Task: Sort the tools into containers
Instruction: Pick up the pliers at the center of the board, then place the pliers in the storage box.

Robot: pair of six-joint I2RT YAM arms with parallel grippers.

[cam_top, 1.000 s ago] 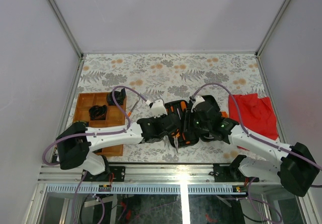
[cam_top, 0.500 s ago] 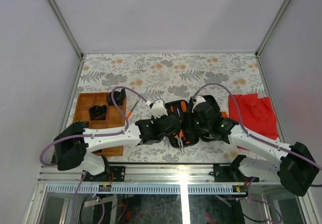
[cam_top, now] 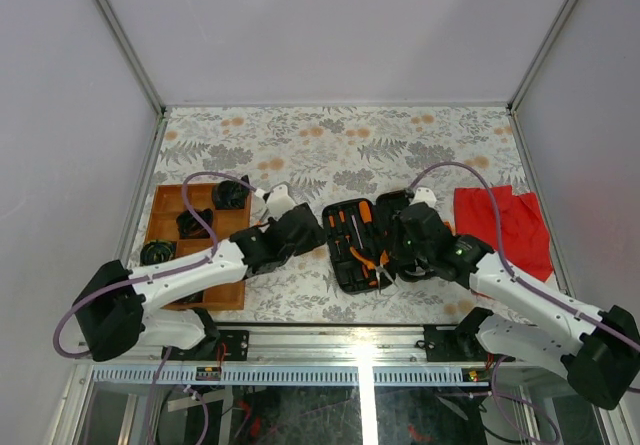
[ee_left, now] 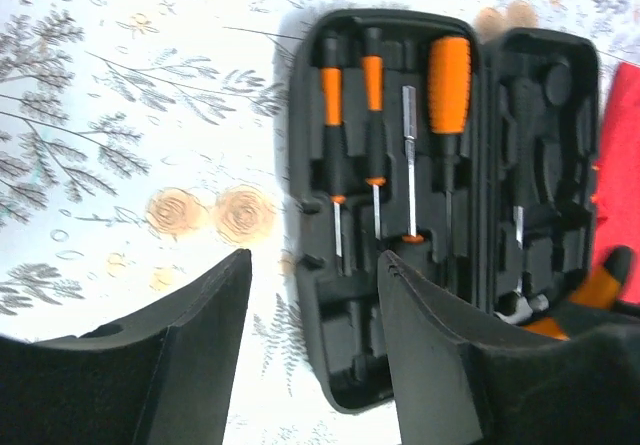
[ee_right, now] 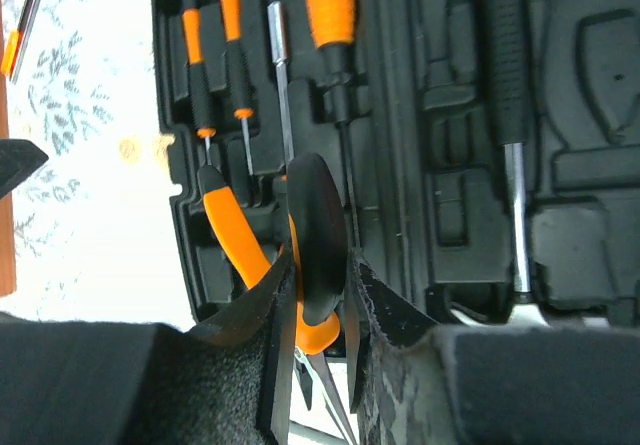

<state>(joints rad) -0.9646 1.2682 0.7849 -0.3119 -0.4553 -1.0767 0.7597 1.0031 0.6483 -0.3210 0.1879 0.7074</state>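
Left gripper (ee_left: 315, 350): hung with jaws apart and nothing between them, over the floral tablecloth (ee_left: 100, 115) just beside the case's left edge.
Right gripper (ee_right: 320, 305): was clenched on the pliers (ee_right: 318, 225) by their orange-and-black handles, above the case's near end.
Tool case (ee_left: 560, 165): lay open mid-table.
Seated, left half: two small screwdrivers (ee_left: 332, 115), a steel bit shaft (ee_left: 408, 155), and a large orange-handled screwdriver (ee_left: 448, 75).
Seated, right half: a slim black-handled tool (ee_right: 515, 215), probably the hammer.
Wooden tray (cam_top: 170, 203): lay left of the case, holding dark items too small to name.
Left to do: the pliers were not yet set in. A thin driver (ee_right: 25, 10) lay loose on the cloth.
Progress: judged well along.
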